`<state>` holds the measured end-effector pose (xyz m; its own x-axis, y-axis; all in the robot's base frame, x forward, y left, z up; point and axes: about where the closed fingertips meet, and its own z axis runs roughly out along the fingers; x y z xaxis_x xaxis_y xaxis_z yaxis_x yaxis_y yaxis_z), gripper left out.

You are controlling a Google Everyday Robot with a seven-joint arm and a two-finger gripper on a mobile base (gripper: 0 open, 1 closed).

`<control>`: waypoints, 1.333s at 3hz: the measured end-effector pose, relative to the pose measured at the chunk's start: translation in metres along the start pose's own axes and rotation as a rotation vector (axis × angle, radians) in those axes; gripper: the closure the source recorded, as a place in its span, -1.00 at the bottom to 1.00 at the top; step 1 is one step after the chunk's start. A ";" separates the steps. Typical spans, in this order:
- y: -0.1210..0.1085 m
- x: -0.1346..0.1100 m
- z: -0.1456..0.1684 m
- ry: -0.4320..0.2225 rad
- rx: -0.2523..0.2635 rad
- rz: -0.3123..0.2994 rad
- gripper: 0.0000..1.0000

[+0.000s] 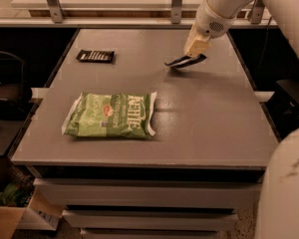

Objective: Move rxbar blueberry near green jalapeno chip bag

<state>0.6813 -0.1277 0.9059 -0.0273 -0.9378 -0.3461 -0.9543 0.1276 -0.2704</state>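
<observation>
I've got the claw clamped on the rxbar blueberry, a thin dark navy wrapper hanging tilted over the table's far right, well apart from the green jalapeno chip bag.

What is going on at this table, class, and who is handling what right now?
The robot arm's pincer is over the far right part of the grey table, shut on the rxbar blueberry, which hangs tilted just above the surface. The green jalapeno chip bag lies flat nearer the front left, well apart from the bar. A black bar wrapper rests at the far left. The bar is not yet beside the bag.
</observation>
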 end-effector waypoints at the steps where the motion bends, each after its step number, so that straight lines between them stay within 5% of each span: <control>1: 0.013 -0.029 -0.012 -0.055 0.004 -0.093 1.00; 3: 0.023 -0.068 -0.028 -0.140 0.018 -0.216 1.00; 4: 0.025 -0.070 -0.026 -0.153 0.011 -0.223 1.00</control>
<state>0.6520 -0.0669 0.9468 0.2291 -0.8834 -0.4089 -0.9284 -0.0720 -0.3646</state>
